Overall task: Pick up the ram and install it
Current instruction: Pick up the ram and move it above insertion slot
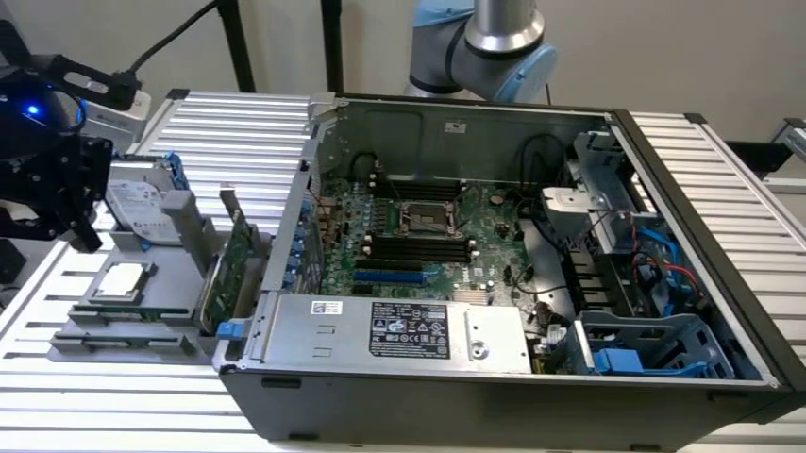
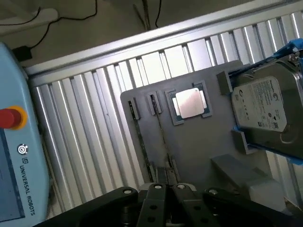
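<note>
Hovering gripper (image 2: 167, 191), two rams (image 2: 161, 137), one processor (image 2: 190, 102)

Robotics lab, PC-assembly test cell. Evidence: Universal Robots arm (image 1: 504, 38) at 12 o'clock in the exterior view. Branded light-blue teach pendant (image 2: 19, 156) with red e-stop (image 2: 9, 118) at the edge of the counter (image 1: 226, 123), which is ribbed aluminium profile. Open desktop case (image 1: 504, 415) mid-counter, motherboard (image 1: 416, 236) exposed. Grey parts fixture (image 1: 89, 344) at 9 o'clock holds a hard drive (image 1: 132, 203), a processor chip (image 1: 120, 280) and an expansion card (image 1: 226, 274) on edge. Black tool (image 2: 168, 191) hangs over that fixture. Loose cables (image 2: 57, 22) on bare floor, black stand poles (image 1: 233, 42) at 11 o'clock, plain walls.
</note>
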`<state>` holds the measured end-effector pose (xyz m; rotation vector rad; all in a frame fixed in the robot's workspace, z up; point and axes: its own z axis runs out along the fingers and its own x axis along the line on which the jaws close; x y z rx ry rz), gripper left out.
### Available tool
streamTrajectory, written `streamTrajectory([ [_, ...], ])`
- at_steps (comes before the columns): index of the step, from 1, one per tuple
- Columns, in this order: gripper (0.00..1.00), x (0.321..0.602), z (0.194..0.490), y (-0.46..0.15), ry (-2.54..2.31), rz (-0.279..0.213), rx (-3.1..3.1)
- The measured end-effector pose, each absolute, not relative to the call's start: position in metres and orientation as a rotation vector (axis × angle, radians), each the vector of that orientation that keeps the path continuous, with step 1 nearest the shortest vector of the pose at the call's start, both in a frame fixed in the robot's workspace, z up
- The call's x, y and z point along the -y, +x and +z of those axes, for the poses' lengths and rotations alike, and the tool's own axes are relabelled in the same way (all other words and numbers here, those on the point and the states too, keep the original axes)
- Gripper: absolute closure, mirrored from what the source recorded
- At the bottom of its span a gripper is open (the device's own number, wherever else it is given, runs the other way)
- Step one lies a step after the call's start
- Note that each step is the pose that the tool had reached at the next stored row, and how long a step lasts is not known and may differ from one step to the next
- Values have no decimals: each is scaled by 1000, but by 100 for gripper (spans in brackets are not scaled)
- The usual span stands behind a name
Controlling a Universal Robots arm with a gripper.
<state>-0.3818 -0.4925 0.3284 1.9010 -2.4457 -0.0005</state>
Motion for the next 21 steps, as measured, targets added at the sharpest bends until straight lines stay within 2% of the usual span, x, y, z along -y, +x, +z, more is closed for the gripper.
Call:
streamTrajectory([
  [19, 100, 508, 305, -387, 2079, -4, 2302],
  [20, 0, 508, 303, -387, 2081, -4, 2300],
  [21, 0, 508, 301, -388, 2083, -4, 2299],
])
